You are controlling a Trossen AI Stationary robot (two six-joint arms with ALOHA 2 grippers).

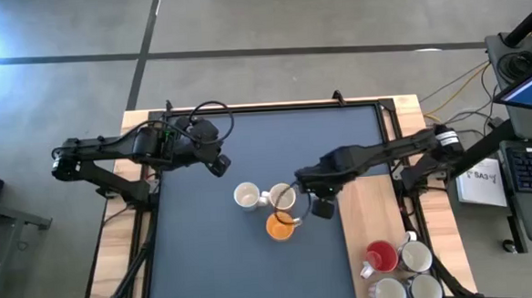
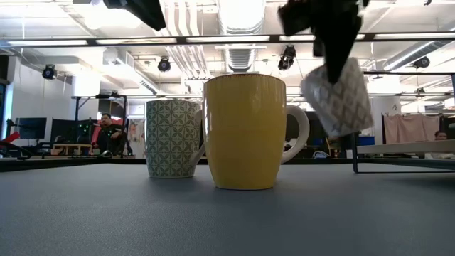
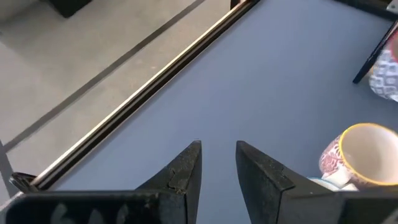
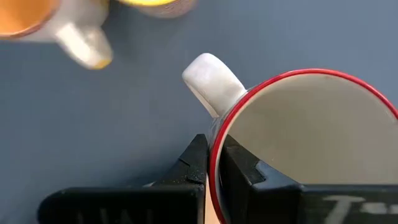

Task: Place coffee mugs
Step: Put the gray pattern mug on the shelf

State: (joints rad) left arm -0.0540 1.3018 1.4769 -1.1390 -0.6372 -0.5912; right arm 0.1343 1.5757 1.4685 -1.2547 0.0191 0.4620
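Overhead, dark blue mat (image 1: 208, 252) in open lab | right gripper (image 4: 210, 163) pinches red-rimmed mug (image 4: 311, 143) rim, handle beyond fingertips | left gripper (image 3: 217, 165) slightly parted, empty

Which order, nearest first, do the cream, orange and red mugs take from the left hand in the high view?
1. Cream mug, just right of the left hand.
2. Orange mug, centre, farther right.
3. Red mug, far right, among the waiting mugs.
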